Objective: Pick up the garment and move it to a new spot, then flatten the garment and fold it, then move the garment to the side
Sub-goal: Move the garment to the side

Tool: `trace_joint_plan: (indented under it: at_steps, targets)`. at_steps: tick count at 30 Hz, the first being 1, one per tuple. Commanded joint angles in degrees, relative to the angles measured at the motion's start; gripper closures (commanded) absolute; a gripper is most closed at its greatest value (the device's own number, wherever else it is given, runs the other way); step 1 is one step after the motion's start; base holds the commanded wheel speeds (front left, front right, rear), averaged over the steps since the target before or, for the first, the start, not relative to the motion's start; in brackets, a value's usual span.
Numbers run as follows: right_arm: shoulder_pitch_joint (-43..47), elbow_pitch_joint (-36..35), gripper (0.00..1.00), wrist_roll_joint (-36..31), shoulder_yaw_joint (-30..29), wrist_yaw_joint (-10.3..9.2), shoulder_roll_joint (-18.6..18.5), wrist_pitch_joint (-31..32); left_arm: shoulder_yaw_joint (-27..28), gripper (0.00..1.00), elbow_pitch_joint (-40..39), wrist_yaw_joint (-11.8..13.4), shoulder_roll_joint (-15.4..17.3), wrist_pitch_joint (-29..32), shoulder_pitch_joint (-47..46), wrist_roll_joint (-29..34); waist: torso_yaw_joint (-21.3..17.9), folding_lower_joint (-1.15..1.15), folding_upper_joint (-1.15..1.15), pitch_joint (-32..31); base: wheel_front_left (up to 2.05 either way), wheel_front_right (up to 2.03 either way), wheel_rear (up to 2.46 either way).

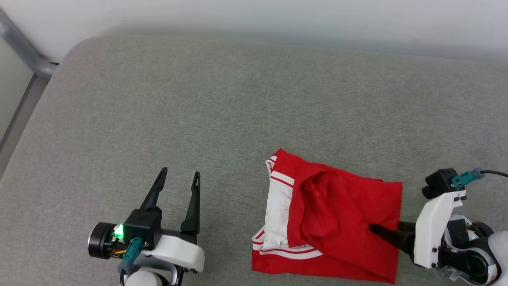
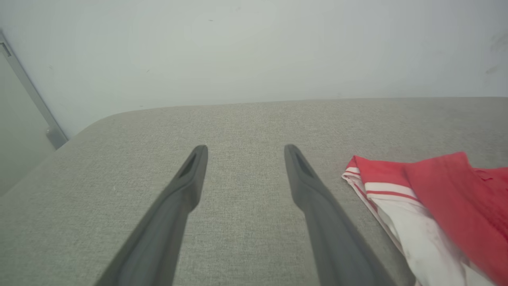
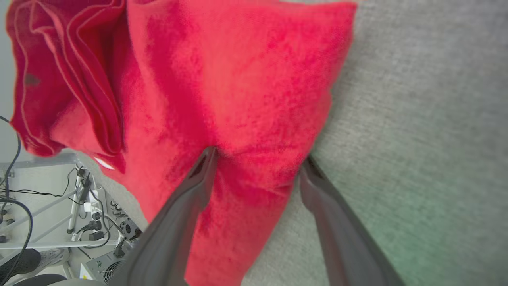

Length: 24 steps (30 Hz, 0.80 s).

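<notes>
Garment [image 1: 337, 222] lies folded on the grey cushion [image 1: 198, 99] in the head view. Left wrist view: the left gripper [image 2: 245, 147], fingers apart, hovers beside it. Right wrist view: the right gripper [image 3: 258, 155], fingers spread, straddles its red edge.

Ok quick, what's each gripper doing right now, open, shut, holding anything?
Left gripper: jaws open, empty, beside the garment.
Right gripper: jaws open at the garment's edge, one finger on the cloth, not closed.

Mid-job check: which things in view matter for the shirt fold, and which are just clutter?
Job: garment; right tool, open at its edge; left tool, open over grey cushion.
Lying about: metal frame; power strip; equipment box.
</notes>
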Motion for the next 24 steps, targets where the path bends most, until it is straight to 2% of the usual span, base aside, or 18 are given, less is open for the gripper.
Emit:
trace_joint_plan:
  at_steps: [1,5,11,12,13,14,20,24]
  targets:
    - [-0.2,0.9,0.0,0.4,0.5,-0.03,0.8,-0.1,0.0,0.0,0.0,0.0,-0.1,-0.2,-0.9,0.0,0.8,0.0,0.0,0.8,0.0,0.0,0.0]
    - [-0.5,3.7,0.0,0.9,2.3,-0.03,2.7,-1.5,-0.4,0.0,0.1,0.2,-0.2,-0.2,-1.5,-0.1,1.6,0.0,0.0,1.5,0.0,0.0,0.0]
    - [-0.3,6.6,0.0,0.0,6.2,-0.07,3.5,-4.8,-0.5,0.0,0.5,0.4,-0.3,-0.2,-1.8,-0.4,2.1,0.0,0.0,1.6,0.0,0.0,0.0]
    - [-0.5,6.6,0.57,-0.2,6.9,-0.06,3.3,-5.7,-0.5,0.0,0.5,0.4,-0.3,-0.2,-1.7,-0.4,2.1,0.0,0.0,1.5,0.0,0.0,0.0]
    - [-0.8,6.6,0.91,-0.2,7.3,-0.06,3.0,-6.7,-0.5,0.0,0.6,0.5,-0.3,-0.2,-1.6,-0.4,2.0,0.0,0.0,1.3,0.0,0.0,0.0]
    - [-1.0,6.5,1.0,0.0,7.7,-0.06,2.7,-7.5,-0.4,0.0,0.6,0.6,-0.3,-0.2,-1.4,-0.5,1.9,0.0,0.0,1.0,0.0,0.0,0.0]
    - [-5.0,2.0,1.0,-1.4,11.1,-0.03,-1.2,-13.3,0.4,0.0,0.7,0.8,-0.3,-0.2,0.1,-0.2,0.1,0.0,0.0,-1.2,0.0,0.0,0.0]
    - [-6.8,-2.3,1.0,-1.8,13.7,-0.03,-4.3,-14.6,1.2,0.0,0.3,0.7,-0.2,-0.2,1.1,-0.1,-2.6,0.0,0.0,-2.6,0.0,0.0,0.0]
